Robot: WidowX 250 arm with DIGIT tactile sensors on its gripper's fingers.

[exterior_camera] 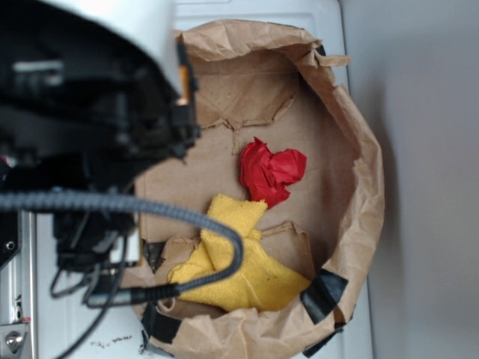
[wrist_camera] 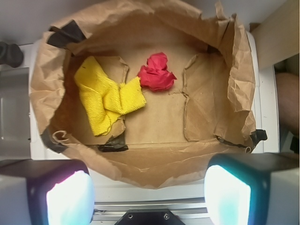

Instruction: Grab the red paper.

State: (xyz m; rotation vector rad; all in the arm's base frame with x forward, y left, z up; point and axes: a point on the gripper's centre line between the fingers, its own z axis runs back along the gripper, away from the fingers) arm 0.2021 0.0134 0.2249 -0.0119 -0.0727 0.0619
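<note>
Gripper point(wrist_camera: 150, 197) first: wrist view shows both pale fingers point(wrist_camera: 56, 197) at the bottom edge, spread wide apart, nothing between them, so it's released and empty. It hangs over the near rim of the crumpled brown paper bag point(wrist_camera: 239, 70), which is rolled down into a shallow basket shape w/ black tape patches on its rim. Ahead of the gripper, roughly centred between the fingers and well apart from them, sits the small bright red wad of creased paper point(wrist_camera: 156, 72) on the bag's flat cardboard-coloured floor. Just left of it in wrist view: the bigger yellow textured cloth point(wrist_camera: 108, 96), folded and rumpled, one corner touching the red wad's edge. Exterior view, same story: red paper point(exterior_camera: 272, 172) mid-bag, yellow cloth point(exterior_camera: 243, 262) meeting it at a corner, black arm point(exterior_camera: 90, 112) and its sleeved cable point(exterior_camera: 135, 206) off to the side, cable crossing over the cloth. Bag rests on a white bench point(wrist_camera: 140, 192).
</note>
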